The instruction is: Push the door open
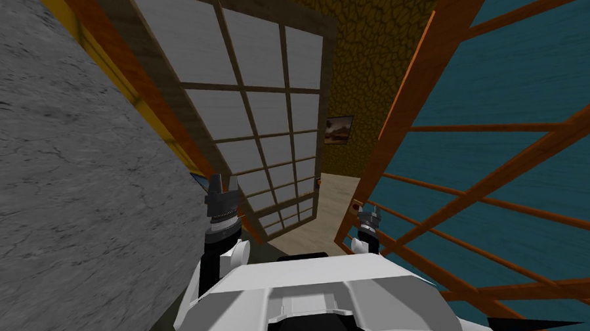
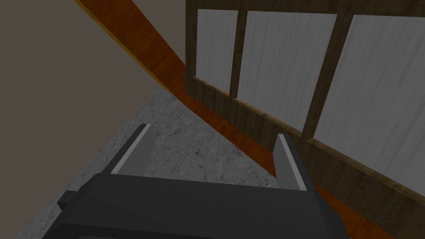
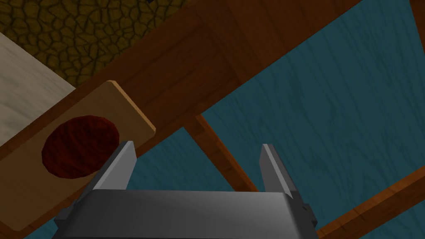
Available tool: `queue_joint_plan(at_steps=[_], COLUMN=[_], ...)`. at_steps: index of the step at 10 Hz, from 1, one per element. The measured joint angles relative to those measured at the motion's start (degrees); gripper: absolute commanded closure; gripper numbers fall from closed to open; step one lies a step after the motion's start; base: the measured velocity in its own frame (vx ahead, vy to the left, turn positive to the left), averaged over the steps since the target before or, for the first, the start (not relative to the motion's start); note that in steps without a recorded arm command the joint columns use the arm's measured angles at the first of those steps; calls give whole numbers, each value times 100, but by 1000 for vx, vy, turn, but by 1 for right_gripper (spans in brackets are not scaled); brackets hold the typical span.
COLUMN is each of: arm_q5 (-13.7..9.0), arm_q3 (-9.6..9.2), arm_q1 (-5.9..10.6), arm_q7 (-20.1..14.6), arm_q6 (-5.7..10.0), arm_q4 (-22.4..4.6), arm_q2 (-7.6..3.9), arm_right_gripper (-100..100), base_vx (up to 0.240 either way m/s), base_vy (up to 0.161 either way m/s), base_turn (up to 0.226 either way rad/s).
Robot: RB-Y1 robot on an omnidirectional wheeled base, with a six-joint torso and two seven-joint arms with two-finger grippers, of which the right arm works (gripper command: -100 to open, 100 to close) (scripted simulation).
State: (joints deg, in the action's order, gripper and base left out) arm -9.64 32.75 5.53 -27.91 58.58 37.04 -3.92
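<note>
Head view: my left gripper (image 1: 219, 183) stands beside the grey wall (image 1: 59, 192), just short of the orange door frame (image 1: 150, 99) and the dark paned door (image 1: 263, 110), which is angled aside; my right gripper (image 1: 368, 214) sits at the free edge of the teal door (image 1: 523, 155); between the two doors a strip of pale floor (image 1: 329, 203) lies open up to a stone-patterned wall (image 1: 375, 35) with a small picture (image 1: 339, 130).

Left wrist view: my left fingers (image 2: 134, 148) stand wide with nothing between them, over the grey wall; the orange door frame passes near one tip, the dark paned door's bottom rail just past it.

Right wrist view: my right fingers (image 3: 118, 166) are spread wide and bare, facing the teal door; one tip lies just beside the dark red round knob (image 3: 79, 146) on its tan plate (image 3: 124, 112) at the door's edge; whether it touches I cannot tell.
</note>
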Motion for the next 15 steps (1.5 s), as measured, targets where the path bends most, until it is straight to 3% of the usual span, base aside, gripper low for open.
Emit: queue_joint_plan(at_steps=[1, 4, 6, 7, 8, 9, 11, 13, 14, 15], arm_q5=[-98, -403, -574, -716, -782, -876, -945, -1030, -1155, -1212], arm_q3=[-9, -13, -19, -18, -21, -34, -38, -39, -47, -56], arm_q1=[-29, 187, 213, 302, 297, 213, 220, 340, 505, 451], arm_q7=[-134, -600, -883, -1050, -1178, -1310, -1444, -1588, -1797, -1916], arm_q6=[-69, 72, 44, 46, 32, -76, -135, -15, 124, 84], arm_q4=[111, -284, -272, -376, -354, -137, -114, -360, -687, -555], arm_q2=[70, -13, 49, 50, 77, 167, 202, 162, 94, 155], arm_right_gripper=[-100, -100, -100, -100, -100, -100, -100, -100, -100, -100], base_vx=[-23, -29, -30, -24, -28, -25, -5, -13, -21, -16], base_vy=[21, 37, 37, 32, 32, 23, 5, 25, 37, 19], base_turn=[-8, -3, -11, -1, -3, -22, -1, 16, 3, -9])
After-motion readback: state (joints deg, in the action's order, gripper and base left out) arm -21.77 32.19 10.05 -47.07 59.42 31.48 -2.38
